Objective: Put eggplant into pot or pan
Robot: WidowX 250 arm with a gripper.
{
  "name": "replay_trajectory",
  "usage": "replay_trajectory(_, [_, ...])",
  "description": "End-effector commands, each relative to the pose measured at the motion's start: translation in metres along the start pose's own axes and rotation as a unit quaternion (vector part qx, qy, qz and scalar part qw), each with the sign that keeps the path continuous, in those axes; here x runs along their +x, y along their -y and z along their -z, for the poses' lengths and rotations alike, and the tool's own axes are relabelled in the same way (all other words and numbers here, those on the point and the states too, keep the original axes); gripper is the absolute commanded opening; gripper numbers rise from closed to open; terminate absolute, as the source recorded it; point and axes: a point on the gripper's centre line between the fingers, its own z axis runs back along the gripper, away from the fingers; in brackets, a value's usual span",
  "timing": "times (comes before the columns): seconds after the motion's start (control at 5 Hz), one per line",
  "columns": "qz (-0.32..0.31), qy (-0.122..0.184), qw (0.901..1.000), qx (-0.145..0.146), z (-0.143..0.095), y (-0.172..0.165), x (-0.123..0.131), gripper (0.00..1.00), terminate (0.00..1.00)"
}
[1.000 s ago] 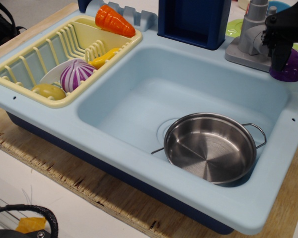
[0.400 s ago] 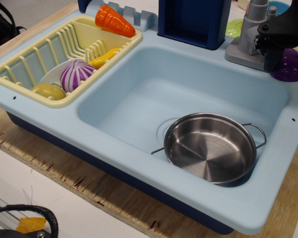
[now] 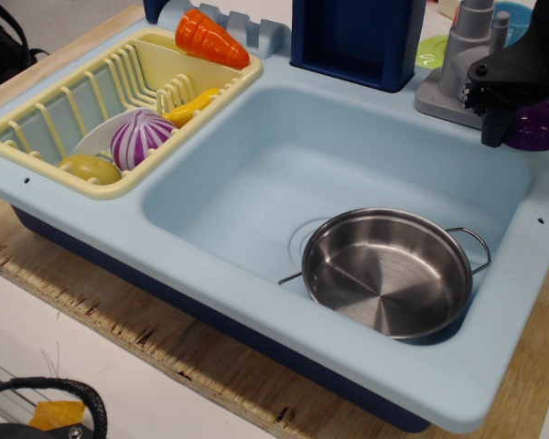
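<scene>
One thing has changed in the last second: the tool [image 3: 496, 114] at the sink's [image 3: 256, 265] back right corner has tilted and come down slightly. A second ago it stood upright over the eggplant [image 3: 536, 126], its black body covering the left part of the purple shape. Now it leans across the top of the eggplant, one dark finger pointing down just left of it, and less of the purple shows beneath the arm. The eggplant looks no higher in the picture than before, so my judgement is that it has not been gripped and still rests on the rim beside the faucet [image 3: 459, 64]. The jaws themselves are hidden behind the black housing, so I cannot tell how far they are closed, but they do not have the eggplant.

Everything else matches the earlier picture. The pan [image 3: 388, 272] sits empty in the front right of the basin, over the drain, well apart from the eggplant. The rack [image 3: 37, 137] on the left has not moved.

For the task, the grasp is still to come; the carry forward to the pan is not yet done.
</scene>
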Motion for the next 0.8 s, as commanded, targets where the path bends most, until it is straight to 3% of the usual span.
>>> replay_trajectory(0.0, [0.002,0.014,0.9997,-0.018,0.004,0.002,0.011,1.0,0.0])
replay_trajectory(0.2, [-0.002,0.032,0.9992,-0.026,0.007,-0.002,0.01,1.0,0.0])
replay_trajectory(0.4, [-0.018,0.034,0.999,-0.021,0.009,-0.002,0.002,0.0,0.0])
replay_trajectory(0.6, [-0.031,0.024,0.9992,-0.012,0.005,-0.004,-0.009,0.0,0.0])
